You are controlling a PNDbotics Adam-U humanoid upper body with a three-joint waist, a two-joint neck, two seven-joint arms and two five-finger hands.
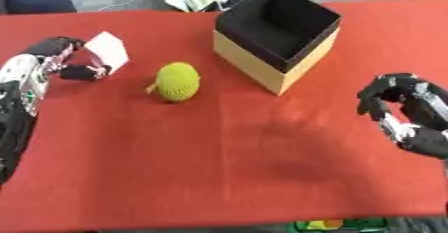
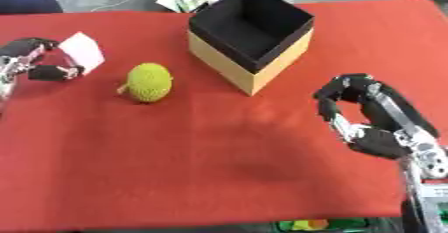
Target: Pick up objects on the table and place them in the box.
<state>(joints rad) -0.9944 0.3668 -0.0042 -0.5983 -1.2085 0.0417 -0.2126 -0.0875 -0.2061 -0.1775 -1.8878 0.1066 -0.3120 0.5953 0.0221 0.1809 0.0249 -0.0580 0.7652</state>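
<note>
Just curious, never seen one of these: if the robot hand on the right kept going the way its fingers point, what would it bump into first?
Probably nothing soon: the right robot hand has curled fingers aimed left over bare red tablecloth; the yellow-green knitted ball lies far beyond, though depth is unclear.

We see left hand pinching a white card over the red counter. Yellow-green ball sits between card and open box. Right hand curled, holding nothing.
</note>
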